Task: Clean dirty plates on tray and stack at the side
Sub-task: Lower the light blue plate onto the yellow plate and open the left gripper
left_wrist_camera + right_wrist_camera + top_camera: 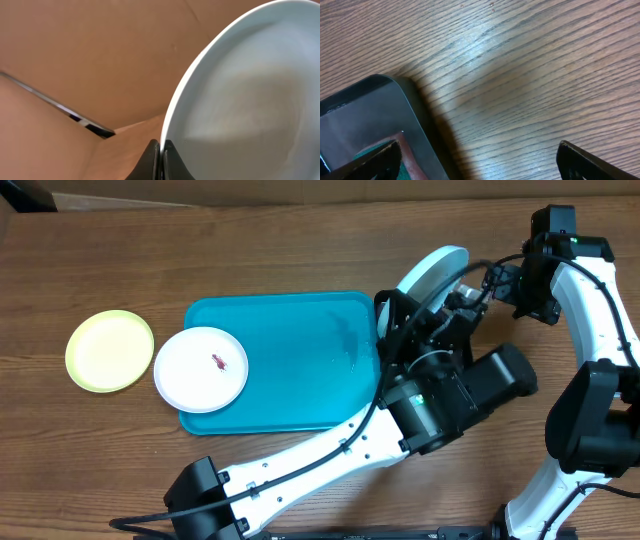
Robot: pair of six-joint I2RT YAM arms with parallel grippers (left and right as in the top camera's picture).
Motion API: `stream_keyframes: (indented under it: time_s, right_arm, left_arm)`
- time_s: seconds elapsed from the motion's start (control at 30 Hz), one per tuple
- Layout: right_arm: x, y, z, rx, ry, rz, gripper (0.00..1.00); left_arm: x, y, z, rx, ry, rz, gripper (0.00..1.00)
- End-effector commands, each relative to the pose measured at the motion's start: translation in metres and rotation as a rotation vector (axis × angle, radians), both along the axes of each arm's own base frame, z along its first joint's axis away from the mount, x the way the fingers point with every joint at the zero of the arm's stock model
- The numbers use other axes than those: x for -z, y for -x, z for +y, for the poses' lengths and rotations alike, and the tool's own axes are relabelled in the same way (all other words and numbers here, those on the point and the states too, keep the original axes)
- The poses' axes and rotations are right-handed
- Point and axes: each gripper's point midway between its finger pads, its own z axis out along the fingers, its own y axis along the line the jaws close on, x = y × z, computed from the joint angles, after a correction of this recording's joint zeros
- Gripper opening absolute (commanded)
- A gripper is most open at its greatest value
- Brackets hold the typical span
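The tray (290,320) lies flat in the middle of the worktop (120,240). The white plate (200,369) sits at the tray's 9 o'clock edge. Part of it is on the tray and part hangs out over the rim. It has a small red smear near its middle. The yellow plate (109,351) lies flat on the worktop at 9 o'clock from the tray, just beside the white plate. I cannot tell if the two plates touch. The blue plate (432,272) is up in the air at 2 o'clock from the tray, past its corner, and it is tipped up on its edge. The left arm (330,450) comes in from 7 o'clock and reaches across to that plate. In the left wrist view the left fingers (160,146) are pinched tight on the plate's rim, and the plate fills the 3 o'clock side of the view. The right arm (600,330) stands at 3 o'clock and bends in close to the blue plate. In the right wrist view the right fingers (479,150) are spread wide apart with nothing between them, and bare wood shows below. A corner of a black tray (370,110) shows at 8 o'clock in that view. I cannot tell what is in it.
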Motion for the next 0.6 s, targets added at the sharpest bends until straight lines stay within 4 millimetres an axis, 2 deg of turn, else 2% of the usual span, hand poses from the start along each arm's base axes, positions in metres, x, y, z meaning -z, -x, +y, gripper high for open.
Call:
stream_keyframes:
  time_s: [0.0,0.23,0.37,0.47,0.57]
  right_arm:
    - [-0.005,-0.003,-0.001,0.005,0.004,-0.017,1.0]
    - [-0.005,-0.003,-0.001,0.005,0.004,-0.017,1.0]
    - [-0.005,-0.003,-0.001,0.005,0.004,-0.017,1.0]
    - [-0.005,-0.003,-0.001,0.005,0.004,-0.017,1.0]
    - [-0.005,-0.003,-0.001,0.005,0.004,-0.017,1.0]
  left_arm:
    - [-0.034,0.007,0.015,-0.051,0.026,-0.07,0.04]
    - [-0.031,0.004,0.013,-0.036,0.043,-0.058,0.04]
    - [-0.024,0.001,0.006,0.01,0.066,-0.019,0.04]
    - [-0.007,-0.002,-0.003,0.071,0.125,0.051,0.04]
    - [0.021,-0.006,-0.006,0.114,0.228,0.169,0.04]
